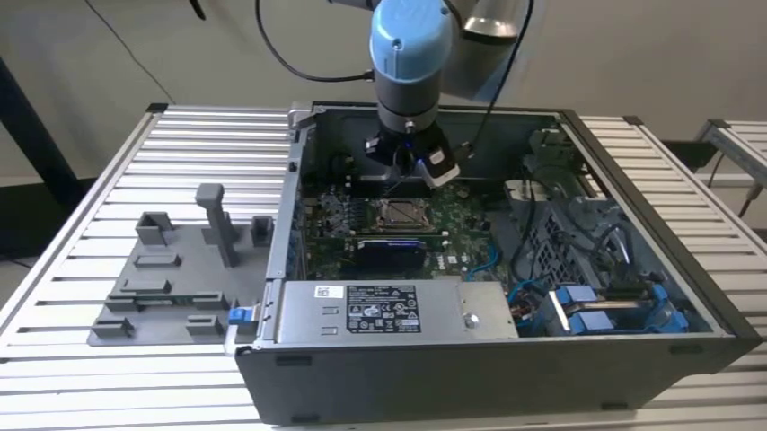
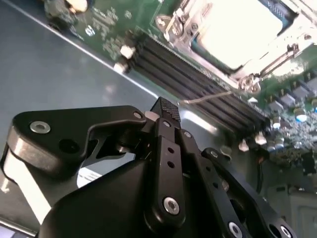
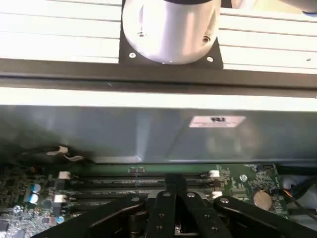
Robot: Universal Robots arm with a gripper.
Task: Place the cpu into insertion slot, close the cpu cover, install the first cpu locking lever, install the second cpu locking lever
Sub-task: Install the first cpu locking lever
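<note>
Light in here is pretty soft and even, coming from overhead. In the exterior view the slatted worktop comes out bright, while the inside of the computer case sits in shade. In the second wrist view the cpu is blown out to almost plain white, and the hand, right up at the lens, looks dark and a bit soft. The first wrist view overexposes the worktop slats, with a glare band along the case edge.
</note>
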